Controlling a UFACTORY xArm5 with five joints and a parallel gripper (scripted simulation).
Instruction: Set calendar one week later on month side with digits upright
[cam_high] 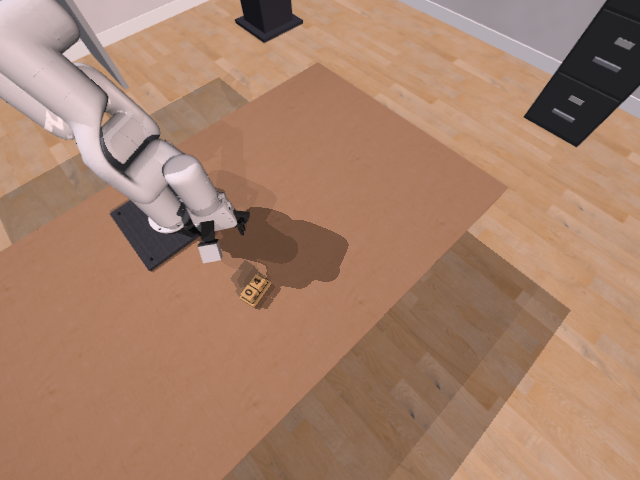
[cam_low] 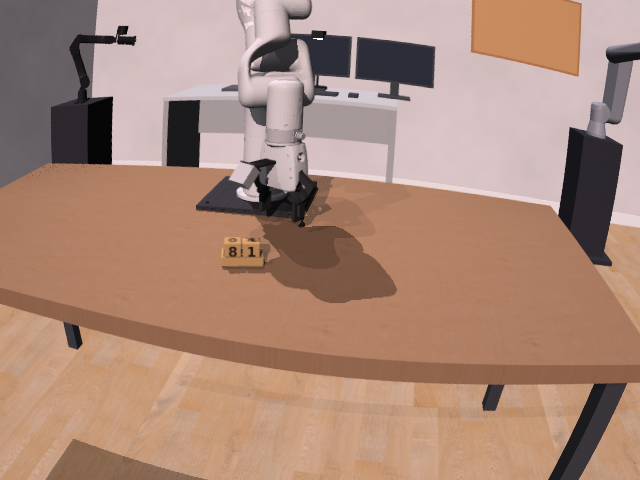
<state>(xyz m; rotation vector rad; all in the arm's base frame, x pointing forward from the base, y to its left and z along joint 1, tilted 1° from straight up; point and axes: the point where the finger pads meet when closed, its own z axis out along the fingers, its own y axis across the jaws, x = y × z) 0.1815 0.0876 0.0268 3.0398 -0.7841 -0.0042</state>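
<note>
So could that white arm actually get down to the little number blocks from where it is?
Probably yes. The gripper hangs open and empty just behind the two cubes in their tray, and nothing stands between them on the table.
</note>
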